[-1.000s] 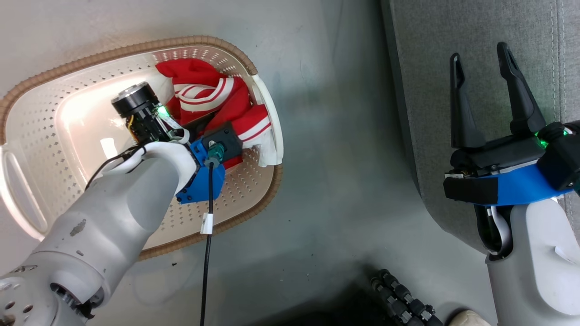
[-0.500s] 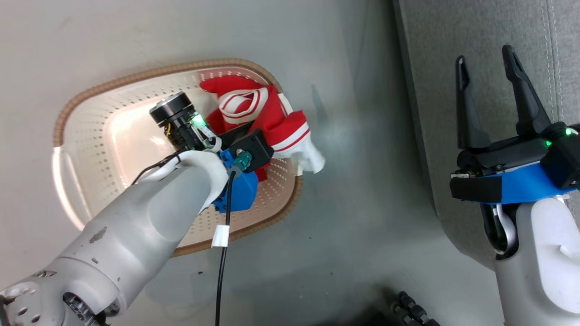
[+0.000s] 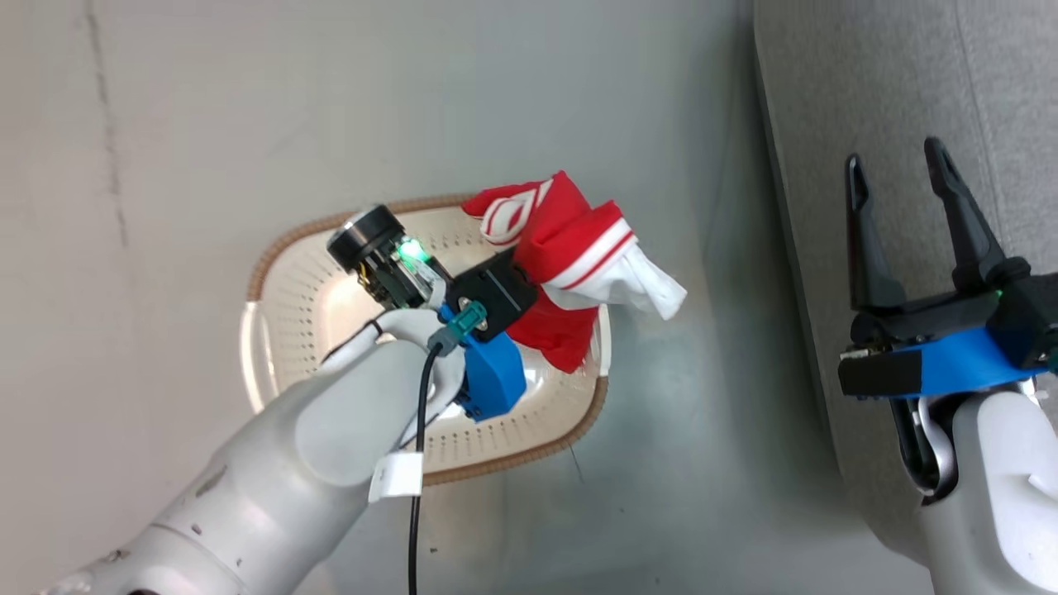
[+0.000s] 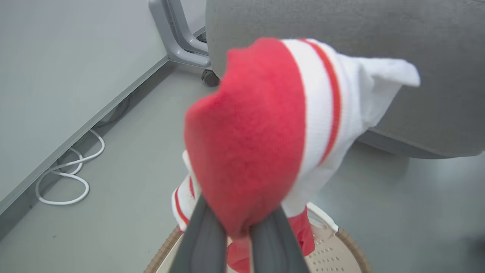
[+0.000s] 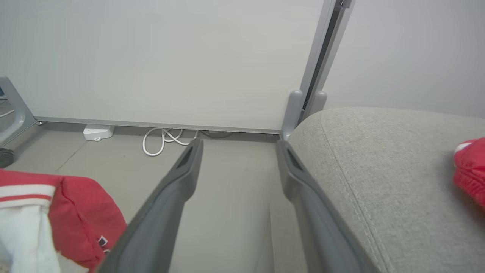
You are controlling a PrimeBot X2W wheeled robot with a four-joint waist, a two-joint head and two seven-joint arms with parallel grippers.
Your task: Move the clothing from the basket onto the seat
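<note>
Far left is bare grey floor [image 3: 165,124], then the basket [image 3: 273,256] sitting on it. The left gripper [image 4: 237,231] is above the basket's right half, fingers [image 4: 204,242] pinched tight on a bunched red jersey [image 3: 570,248] with white stripes. The wad bulges out past the fingertips, a white flap sticks out toward the seat, and the lower end dangles over the basket's right rim. Can't tell if it touches the plastic. The left wrist view also has a white cable [image 4: 64,182] looped on the floor by the wall.

Right of that is a strip of floor, then the grey seat [image 3: 893,99]. The right gripper [image 3: 894,157] hovers over the seat's edge, fingers spread wide with nothing between them. In the right wrist view, another red piece [image 5: 470,170] lies on the seat at the far right edge.
</note>
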